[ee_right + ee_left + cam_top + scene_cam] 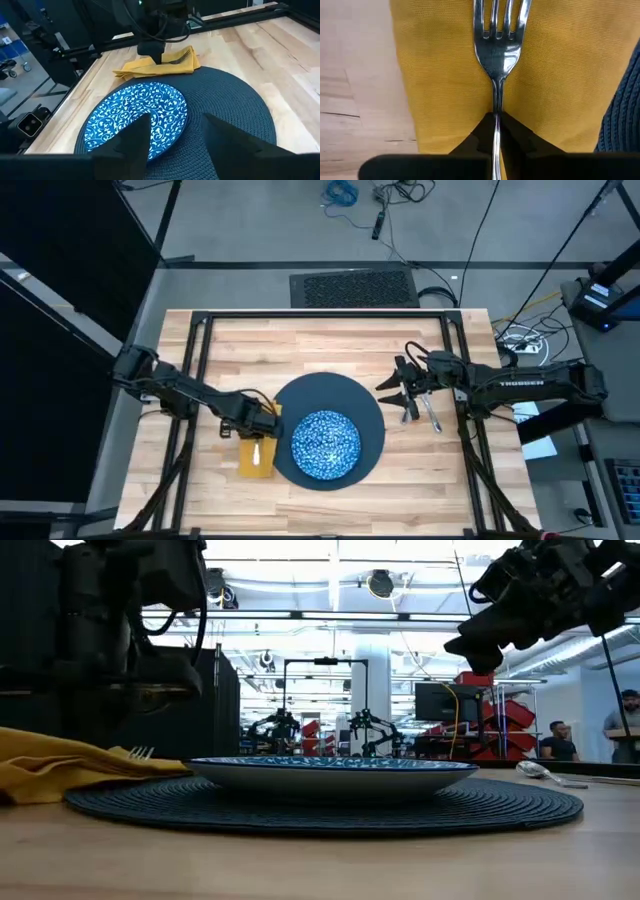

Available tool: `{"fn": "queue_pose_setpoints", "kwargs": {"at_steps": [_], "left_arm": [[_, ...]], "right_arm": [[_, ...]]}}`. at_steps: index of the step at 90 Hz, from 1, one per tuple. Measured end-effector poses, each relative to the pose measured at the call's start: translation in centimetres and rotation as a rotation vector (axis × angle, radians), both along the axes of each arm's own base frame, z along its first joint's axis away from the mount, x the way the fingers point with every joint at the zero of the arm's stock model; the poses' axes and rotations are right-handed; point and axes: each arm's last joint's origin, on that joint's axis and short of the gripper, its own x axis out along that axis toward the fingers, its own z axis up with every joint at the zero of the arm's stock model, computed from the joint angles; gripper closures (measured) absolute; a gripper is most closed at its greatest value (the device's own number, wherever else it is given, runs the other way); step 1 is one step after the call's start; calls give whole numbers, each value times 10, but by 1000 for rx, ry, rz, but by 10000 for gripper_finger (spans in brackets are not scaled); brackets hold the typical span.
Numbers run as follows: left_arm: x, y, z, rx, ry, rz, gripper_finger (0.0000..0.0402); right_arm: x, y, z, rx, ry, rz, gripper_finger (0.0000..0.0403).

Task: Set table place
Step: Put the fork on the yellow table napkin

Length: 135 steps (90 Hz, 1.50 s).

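Left gripper (496, 131) clenches the fork (498, 45) over the napkin (256, 459) at the mat's (372, 415) nine o'clock; lifting unreleased would drag the cloth askew, while the right gripper (400, 390) waits released at three o'clock

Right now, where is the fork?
In the high view the fork lies on the yellow napkin, left of the round dark mat, its handle pinched in the left gripper.

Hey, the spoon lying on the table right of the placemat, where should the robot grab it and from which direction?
Grip the spoon by its slim handle, from straight above. It lies flat on the table, so fingers must straddle the handle. The right end effector hovers open beside it.
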Motion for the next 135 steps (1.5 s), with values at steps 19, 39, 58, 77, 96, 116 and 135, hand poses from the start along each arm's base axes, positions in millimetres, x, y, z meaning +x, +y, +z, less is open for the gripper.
{"fn": "queue_pose_setpoints", "kwargs": {"at_steps": [19, 39, 58, 77, 96, 116, 135], "left_arm": [[-10, -10, 0, 12, 67, -29, 402], [-9, -9, -1, 30, 49, -27, 402], [-9, -9, -1, 36, 51, 1, 401], [-5, -10, 3, 42, 33, -14, 371], [-1, -11, 5, 47, 6, -52, 321], [-2, -11, 6, 39, 7, -61, 286], [-8, -5, 24, 25, -38, -67, 274]], "right_arm": [[1, 0, 2, -5, -26, 0, 236], [1, 0, 4, -4, -38, -1, 236], [1, 0, 4, 9, -37, -5, 236], [1, 0, 4, 7, -37, -4, 236], [1, 0, 4, 3, -36, -3, 236], [1, 0, 3, 3, -36, -3, 236], [1, 0, 3, 3, -36, -3, 236]]}}
